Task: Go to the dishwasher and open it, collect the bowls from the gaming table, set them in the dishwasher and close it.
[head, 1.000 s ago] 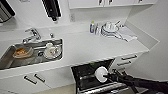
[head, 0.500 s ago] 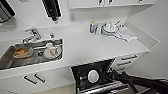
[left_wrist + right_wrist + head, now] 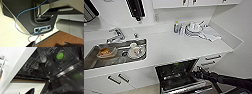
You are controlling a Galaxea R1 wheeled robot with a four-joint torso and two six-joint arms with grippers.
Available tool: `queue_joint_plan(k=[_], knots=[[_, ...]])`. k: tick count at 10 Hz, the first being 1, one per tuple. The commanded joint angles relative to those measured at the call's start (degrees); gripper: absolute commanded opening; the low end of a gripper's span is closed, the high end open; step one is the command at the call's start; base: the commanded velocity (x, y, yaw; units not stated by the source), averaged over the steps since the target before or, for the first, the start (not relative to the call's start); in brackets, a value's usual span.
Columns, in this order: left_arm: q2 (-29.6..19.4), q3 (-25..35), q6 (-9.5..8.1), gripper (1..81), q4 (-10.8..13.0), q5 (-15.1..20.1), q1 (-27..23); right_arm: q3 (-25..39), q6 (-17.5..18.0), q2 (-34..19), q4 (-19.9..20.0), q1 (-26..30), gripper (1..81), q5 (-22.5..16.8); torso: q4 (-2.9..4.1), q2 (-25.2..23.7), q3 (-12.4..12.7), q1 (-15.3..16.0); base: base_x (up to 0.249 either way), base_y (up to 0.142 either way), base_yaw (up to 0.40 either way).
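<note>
The dishwasher [image 3: 175,75] stands open under the white counter, its dark inside showing and its door [image 3: 189,87] lowered toward me. My right gripper [image 3: 196,74] comes in from the right and hovers at the right edge of the opening, above the door. In the right wrist view, two white bowls [image 3: 43,59] sit in the rack, beside a round green piece [image 3: 60,55]. The door's shiny inner face [image 3: 66,80] lies close below. The left wrist view looks at my own dark base [image 3: 25,18] and a blue cable [image 3: 18,16]. The gaming table is out of view.
A steel sink [image 3: 94,62] at the left holds a white bowl [image 3: 136,51] and an orange-brown dish [image 3: 106,52], with a tap [image 3: 115,36] behind. Stacked white dishes [image 3: 193,28] and a cloth [image 3: 211,35] sit on the counter's back right. White cupboard doors and drawers [image 3: 212,58] flank the dishwasher.
My right arm has pulled back to the right, out of the dishwasher's opening. The white round thing seen in the dark opening earlier no longer shows in the head view.
</note>
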Motion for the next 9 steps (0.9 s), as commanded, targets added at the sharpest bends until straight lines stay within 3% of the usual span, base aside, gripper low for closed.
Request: queue_joint_plan(k=[1, 4, 7, 8, 9], knots=[[1.7, -1.5, -0.17, 81.1, -3.3, 9.1, 0.9, 8.1, -0.3, -9.9, 1.6, 0.4, 81.1, -10.6, 0.00, 0.0, 0.0, 0.0, 0.000, 0.000, 0.000], [1.7, -1.5, -0.26, 81.1, -3.8, 9.7, 0.9, 11.5, -0.5, -15.6, 1.3, -10.1, 81.1, -10.7, 0.00, 0.0, 0.0, 0.0, 0.000, 0.000, 0.000], [1.4, -1.5, -0.26, 81.1, -3.8, 9.7, 0.9, 10.4, -2.6, -15.3, 0.3, -19.1, 81.1, -9.2, 0.00, 0.0, 0.0, 0.0, 0.000, 0.000, 0.000], [1.4, -1.5, -0.25, 81.1, -3.8, 9.7, 0.9, 10.0, -3.6, -14.3, 0.2, -21.9, 81.1, -8.3, 0.00, -5.7, 0.0, 3.7, 0.000, 0.000, 0.000], [1.4, -1.5, -0.17, 81.1, -3.8, 9.7, 0.9, 8.2, -4.4, -12.9, 0.3, -24.4, 81.1, -7.3, 0.00, -6.0, 0.0, 3.8, 0.000, 0.000, 0.000]])
